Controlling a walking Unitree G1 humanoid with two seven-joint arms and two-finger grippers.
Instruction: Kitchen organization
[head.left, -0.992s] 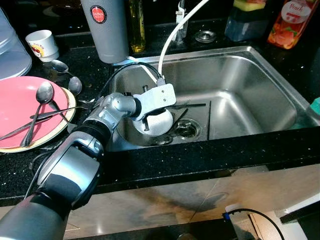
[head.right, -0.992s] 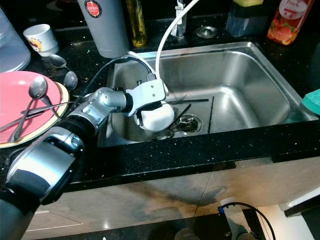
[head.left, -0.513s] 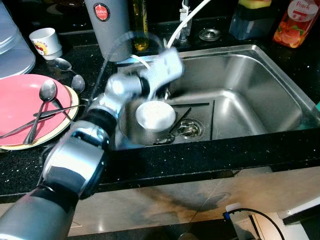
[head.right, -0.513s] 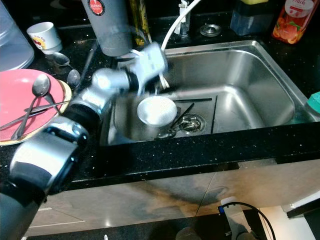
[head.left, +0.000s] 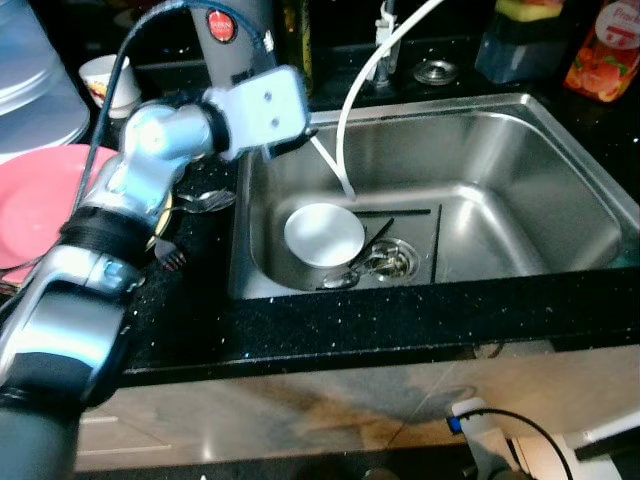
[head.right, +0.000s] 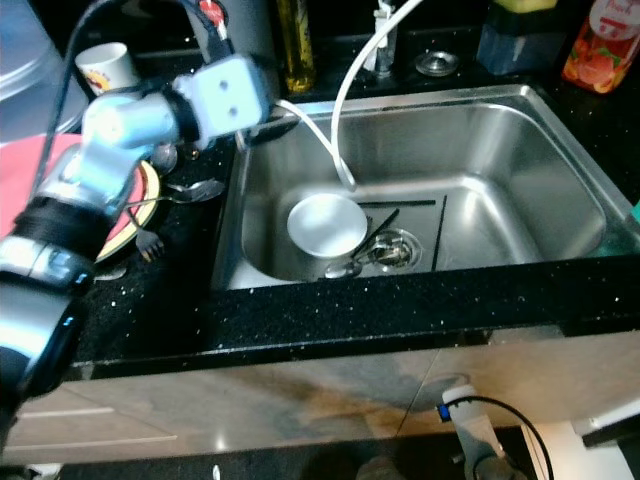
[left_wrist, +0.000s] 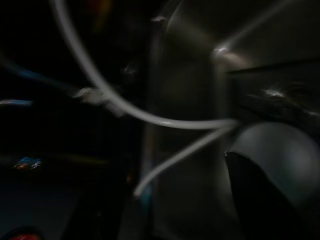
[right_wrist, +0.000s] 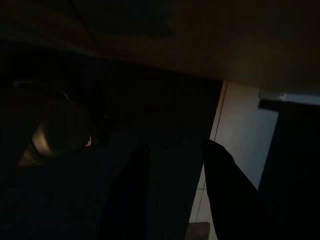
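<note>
At the upper left of the frame, the left tool (head.left: 300, 140) is seen over the sink's (head.left: 560, 160) left rim; whether its fingers are spread cannot be told. The white bowl (head.left: 324, 234) lies on the sink floor, below and right of that tool, beside the drain (head.left: 392, 260). The left arm is judged nearer.

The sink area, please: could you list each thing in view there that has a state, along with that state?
Bowl: upright, empty, in the sink.
Sink: no standing water visible.
Hose: hanging into the sink.
Pink plate: flat on the counter.
Left end effector: raised over the sink's left rim.
Right end effector: open, idle.
</note>
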